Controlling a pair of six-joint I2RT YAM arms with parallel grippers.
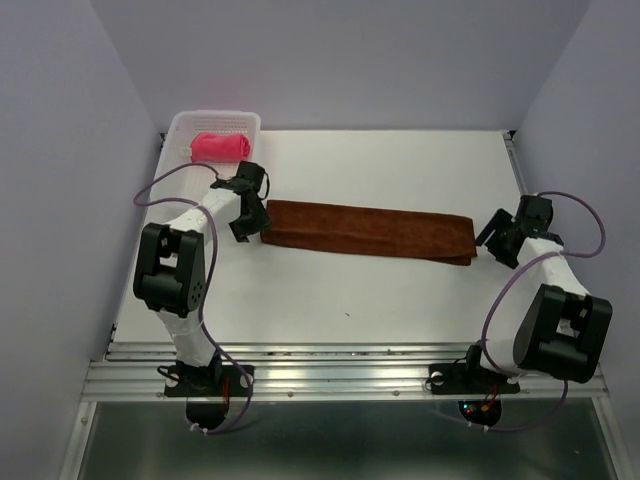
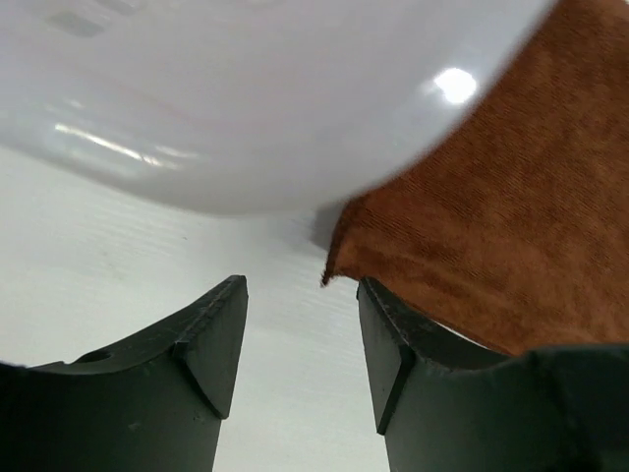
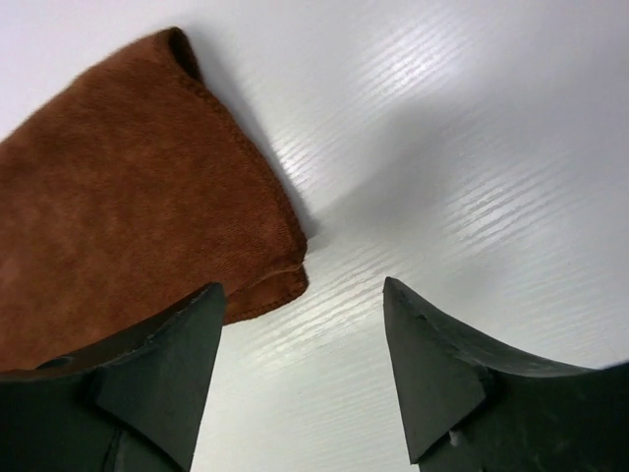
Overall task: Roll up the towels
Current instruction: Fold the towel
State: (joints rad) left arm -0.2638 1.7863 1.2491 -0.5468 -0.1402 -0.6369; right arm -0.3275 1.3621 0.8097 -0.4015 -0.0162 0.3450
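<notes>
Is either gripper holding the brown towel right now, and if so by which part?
Nothing is held. The left gripper and the right gripper stand open, one at each end of the brown towel.

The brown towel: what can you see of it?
The brown towel is rust-coloured, soft fuzzy cloth with a stitched hem, folded into a long narrow strip, not rolled. It lies flat across the white table, left to right. The left gripper and right gripper stand open at its ends; neither holds it.
</notes>
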